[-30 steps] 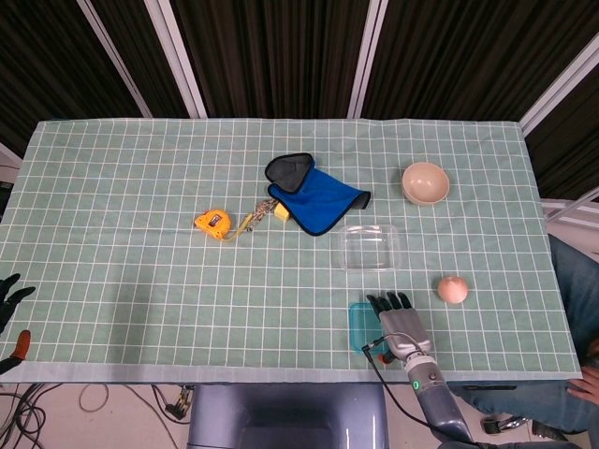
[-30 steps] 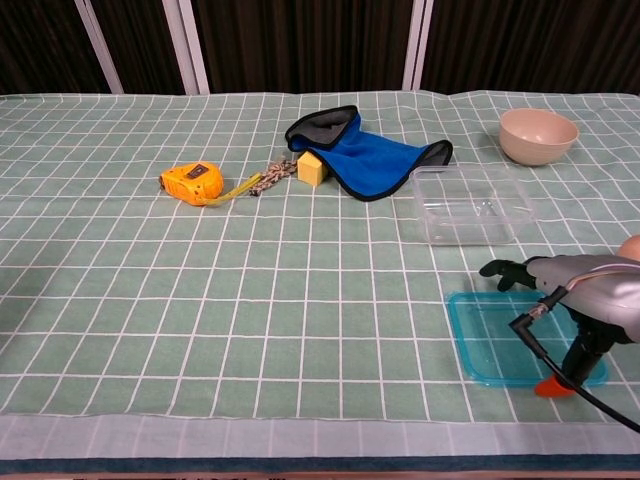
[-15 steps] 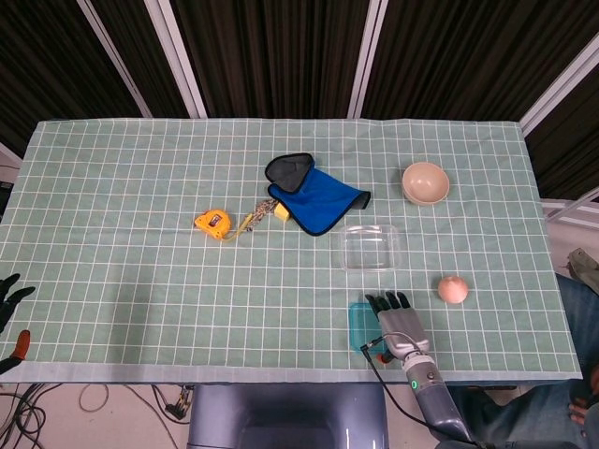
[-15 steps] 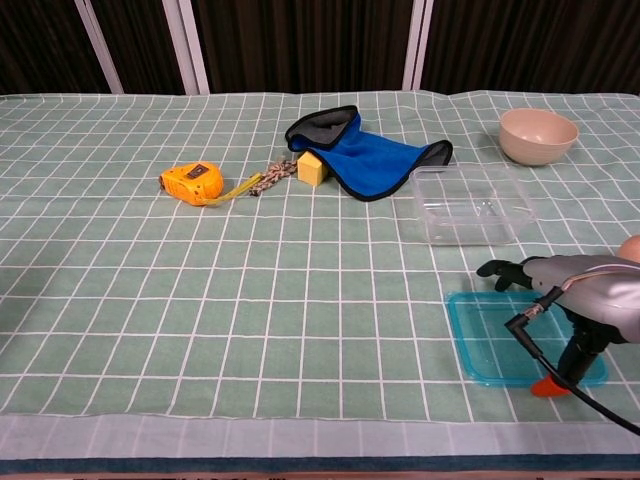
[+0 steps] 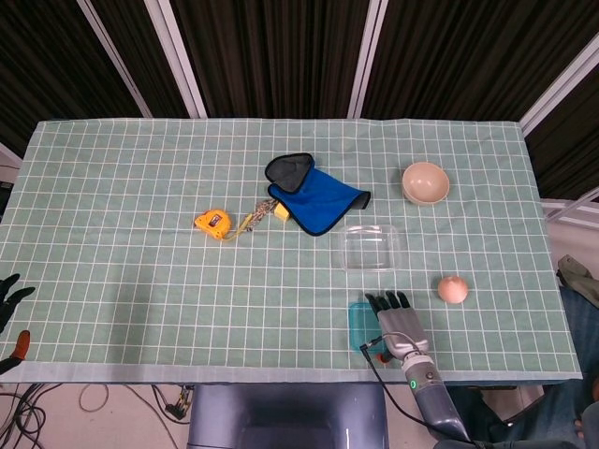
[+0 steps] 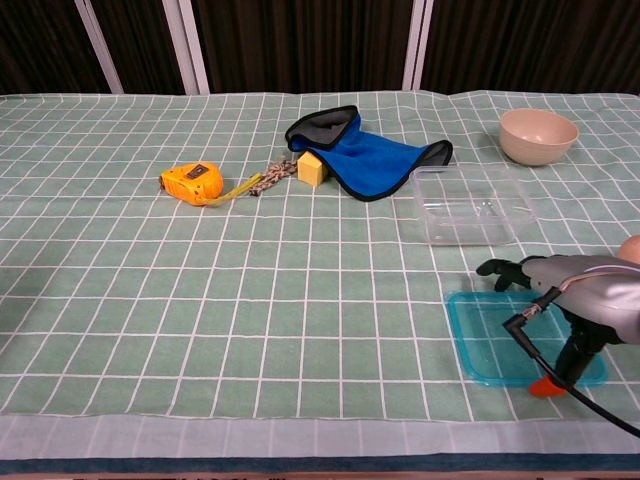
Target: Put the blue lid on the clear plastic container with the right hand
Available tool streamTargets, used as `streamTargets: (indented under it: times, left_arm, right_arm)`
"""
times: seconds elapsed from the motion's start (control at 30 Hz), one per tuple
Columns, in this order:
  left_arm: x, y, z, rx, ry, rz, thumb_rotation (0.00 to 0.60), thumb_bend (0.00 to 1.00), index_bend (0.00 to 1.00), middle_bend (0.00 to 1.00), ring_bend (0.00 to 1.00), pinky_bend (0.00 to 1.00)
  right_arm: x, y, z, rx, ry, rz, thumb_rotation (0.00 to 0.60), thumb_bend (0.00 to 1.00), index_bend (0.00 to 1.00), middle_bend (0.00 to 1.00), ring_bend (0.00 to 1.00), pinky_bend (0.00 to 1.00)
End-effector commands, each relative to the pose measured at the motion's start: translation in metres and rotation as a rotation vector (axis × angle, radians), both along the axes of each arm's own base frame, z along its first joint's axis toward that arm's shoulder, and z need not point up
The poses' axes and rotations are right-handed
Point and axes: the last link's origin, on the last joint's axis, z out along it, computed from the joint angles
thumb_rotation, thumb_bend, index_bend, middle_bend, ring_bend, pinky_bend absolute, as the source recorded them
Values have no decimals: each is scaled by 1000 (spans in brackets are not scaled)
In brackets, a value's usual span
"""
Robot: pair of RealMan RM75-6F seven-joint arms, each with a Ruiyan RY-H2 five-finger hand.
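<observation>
At the near edge of the tabletop (image 5: 112, 281), toward 5 o'clock, the right hand (image 5: 397, 323) lies palm-down over the blue lid (image 6: 500, 340), its fingers (image 6: 497, 268) stretched flat and pointing away from the robot; it grips nothing, though whether the palm actually touches the lid cannot be told. The lid lies flat on the checked green cloth, its left part showing beside the hand in the head view. The left hand (image 5: 9, 292) shows only as dark fingertips at the 8 o'clock edge of the head view, too little to judge its state.

Just beyond the right hand, at 12 o'clock from it, stands the clear plastic container (image 5: 370, 247), open side up and apart from the lid. A peach-coloured ball (image 5: 453, 289) sits at 2 o'clock from the hand. Farther off, near the centre, lie an orange tape measure (image 5: 213, 223), a yellow block (image 6: 312, 168) and a blue cloth (image 5: 314, 195). A beige bowl (image 5: 425, 182) stands at the far right.
</observation>
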Motion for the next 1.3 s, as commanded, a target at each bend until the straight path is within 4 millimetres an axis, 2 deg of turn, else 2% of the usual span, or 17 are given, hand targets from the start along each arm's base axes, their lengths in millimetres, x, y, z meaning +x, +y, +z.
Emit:
streamTargets:
  times: [0.03,0.63,0.97,1.3]
  left_arm:
    - [0,0,0,0,-1,0,600,519,149,0,0,0]
    - [0,0,0,-2,-1,3,600,519,149,0,0,0]
    - [1,0,0,-3,-4,3,600,519,149,0,0,0]
    - [0,-1,-1,-11,-2,7,600,519,149,0,0,0]
  right_arm:
    - [0,-1,0,-2,-1,-4,600,137,44,204,0,0]
    - [-7,0,-4,13,20,-14,600,137,44,207,0,0]
    - [-6,0,-7,16,-5,-19,600,137,44,332,32,0]
    - [2,-2,-2,10,-27,1,600,136,54,356,56,0]
